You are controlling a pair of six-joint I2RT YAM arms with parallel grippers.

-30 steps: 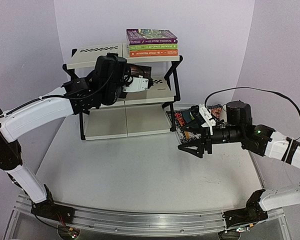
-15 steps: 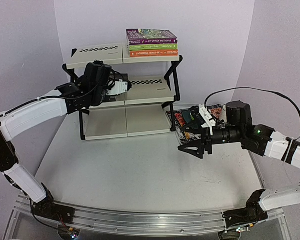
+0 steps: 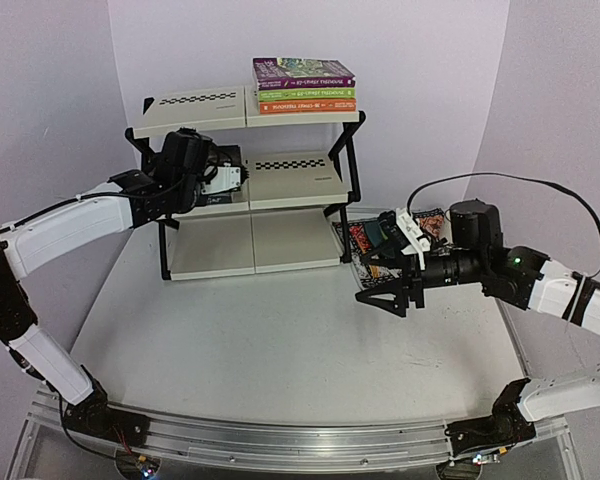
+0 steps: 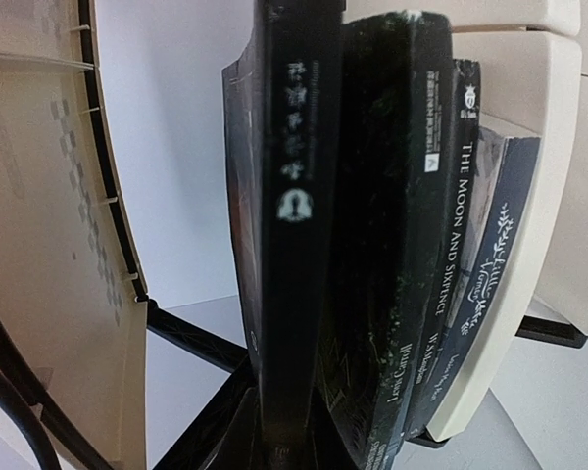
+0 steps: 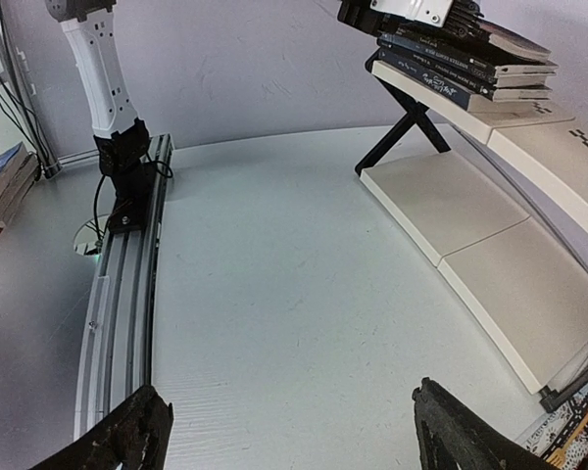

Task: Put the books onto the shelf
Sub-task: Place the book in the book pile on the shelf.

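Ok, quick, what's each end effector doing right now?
Left end effector: closed on a black book.
Right end effector: open, holding nothing.

Soft, even overhead light, faint shadows; nearest black book (image 4: pixel 292 196) blurred, wrist views bowed at edges.

Shelf (image 3: pixel 195 115) on table (image 3: pixel 280 340), books (image 3: pixel 303 87) on top and middle tiers

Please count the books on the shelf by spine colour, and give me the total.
purple book: 1
green book: 1
orange book: 1
black books: 2
dark blue book: 1
Total: 6
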